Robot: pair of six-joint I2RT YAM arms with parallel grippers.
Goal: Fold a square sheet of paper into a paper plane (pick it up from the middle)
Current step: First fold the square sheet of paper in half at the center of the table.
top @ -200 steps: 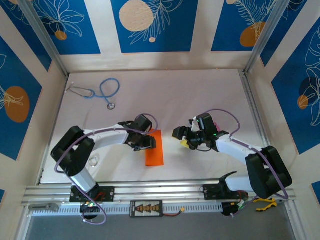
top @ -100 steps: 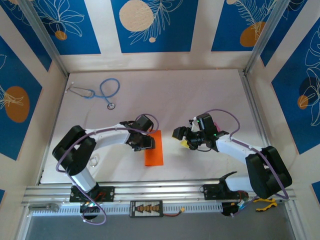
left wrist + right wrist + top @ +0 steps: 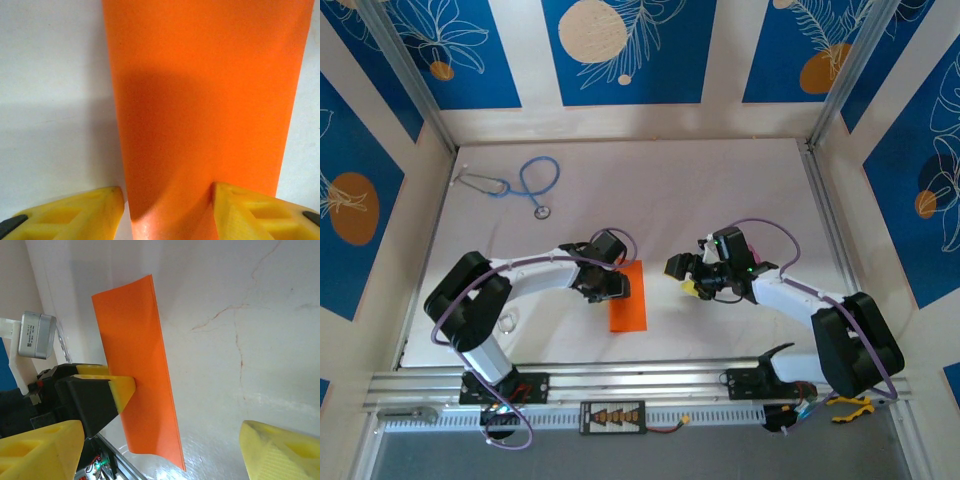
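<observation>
Left arm shifted marginally; square sheet of paper lies folded in a strip, pointed folds outstanding. Left jaws straddle it, grip unclear; right jaws released.

The white-and-black left arm bends inward, its yellow-fingered left gripper held low with jaws partly spread, while the matching right arm reaches inward, its right gripper gaping wide.
</observation>
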